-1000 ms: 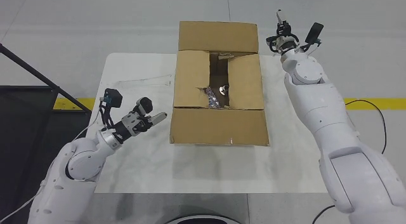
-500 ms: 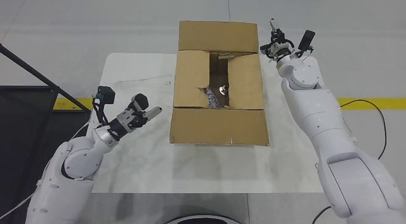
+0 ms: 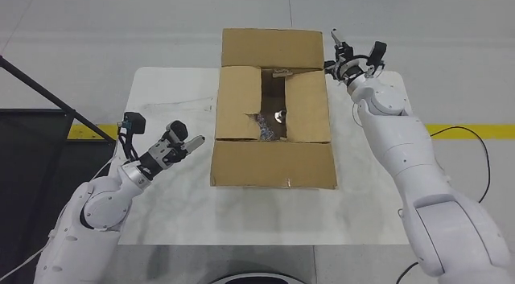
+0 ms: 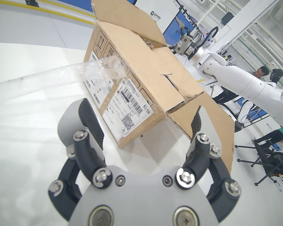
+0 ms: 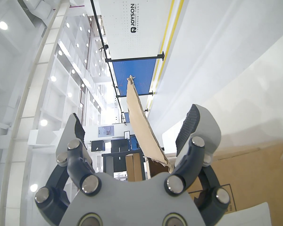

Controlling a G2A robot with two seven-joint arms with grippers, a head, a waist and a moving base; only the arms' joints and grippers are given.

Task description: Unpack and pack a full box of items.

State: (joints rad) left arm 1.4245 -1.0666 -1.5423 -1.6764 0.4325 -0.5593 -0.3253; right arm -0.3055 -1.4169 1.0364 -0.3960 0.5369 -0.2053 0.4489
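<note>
The cardboard box (image 3: 273,155) stands mid-table, its two side flaps nearly shut over a narrow gap where dark and silvery items (image 3: 272,121) show. Its far flap (image 3: 273,47) and near flap (image 3: 273,163) are folded outward. My right gripper (image 3: 342,52) is at the box's far right corner, open, with the edge of a cardboard flap (image 5: 141,123) standing between its fingers (image 5: 191,123). My left gripper (image 3: 187,144) hovers open and empty over the table, left of the box (image 4: 141,76), pointing at its labelled side. The right gripper (image 4: 182,37) shows beyond the box.
The table is covered by a white cloth (image 3: 177,203). A strip of clear tape (image 4: 96,68) hangs off the box's labelled side. A black pole (image 3: 36,85) and dark panel (image 3: 32,163) stand off the left edge of the table.
My right gripper has swung left from beside the box to its far right corner, and the box has shifted slightly left. My left gripper drew back a little from the box.
</note>
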